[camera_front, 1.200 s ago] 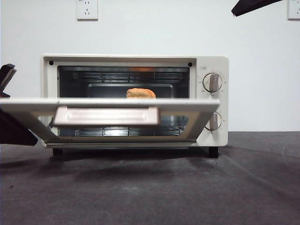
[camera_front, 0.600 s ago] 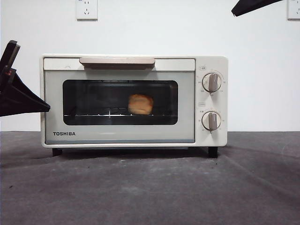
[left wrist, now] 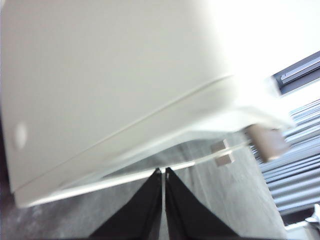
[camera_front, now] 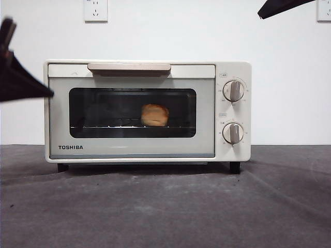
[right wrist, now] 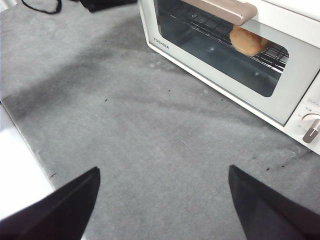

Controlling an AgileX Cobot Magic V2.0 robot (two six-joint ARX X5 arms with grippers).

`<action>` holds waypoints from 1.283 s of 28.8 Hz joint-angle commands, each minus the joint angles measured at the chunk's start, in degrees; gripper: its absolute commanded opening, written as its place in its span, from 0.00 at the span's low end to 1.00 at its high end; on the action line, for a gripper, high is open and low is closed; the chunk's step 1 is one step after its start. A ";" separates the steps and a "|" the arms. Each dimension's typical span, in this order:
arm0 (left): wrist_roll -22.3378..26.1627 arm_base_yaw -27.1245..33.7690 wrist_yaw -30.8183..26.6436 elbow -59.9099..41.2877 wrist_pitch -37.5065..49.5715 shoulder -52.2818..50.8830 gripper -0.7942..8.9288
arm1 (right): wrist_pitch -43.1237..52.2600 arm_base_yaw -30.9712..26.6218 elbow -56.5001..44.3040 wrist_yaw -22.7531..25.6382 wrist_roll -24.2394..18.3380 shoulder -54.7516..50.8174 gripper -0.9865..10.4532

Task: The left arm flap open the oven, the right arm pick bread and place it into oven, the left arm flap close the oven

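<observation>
The cream-white TOSHIBA oven [camera_front: 132, 150] stands on the dark table with its door shut and its beige handle [camera_front: 129, 67] up. It also shows in the right wrist view [right wrist: 300, 85]. The golden bread [camera_front: 155, 114] lies on the wire rack behind the glass, also seen in the right wrist view [right wrist: 247, 41]. My left gripper [left wrist: 163, 172] is shut and empty, close beside the oven's left side [left wrist: 100, 90]; in the front view it is the dark wedge [camera_front: 23, 82] at the left edge. My right gripper [right wrist: 162, 175] is open and empty above the table, back from the oven; its black tip [camera_front: 282, 6] shows top right.
The grey felt table top [camera_front: 165, 206] stretches in front of the oven. A white wall with a socket [camera_front: 96, 9] stands behind. The table's left edge with a white surface [right wrist: 20, 155] shows in the right wrist view. Two round knobs [camera_front: 234, 90] sit on the oven's right panel.
The oven door swung up from open to shut. My left gripper then rose a little at the oven's left side. The right arm stayed up and back.
</observation>
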 commanded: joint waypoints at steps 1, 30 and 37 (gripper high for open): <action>1.60 -0.52 -2.82 0.76 -2.86 -4.83 0.10 | 0.61 0.57 0.39 0.26 0.13 0.44 0.44; 28.89 -10.75 -24.50 15.43 -62.55 -44.98 0.10 | 4.13 0.57 0.39 1.60 0.17 0.48 0.44; 28.94 -10.73 -24.48 15.43 -64.24 -45.81 0.10 | 4.13 0.57 0.39 1.62 0.15 0.48 0.44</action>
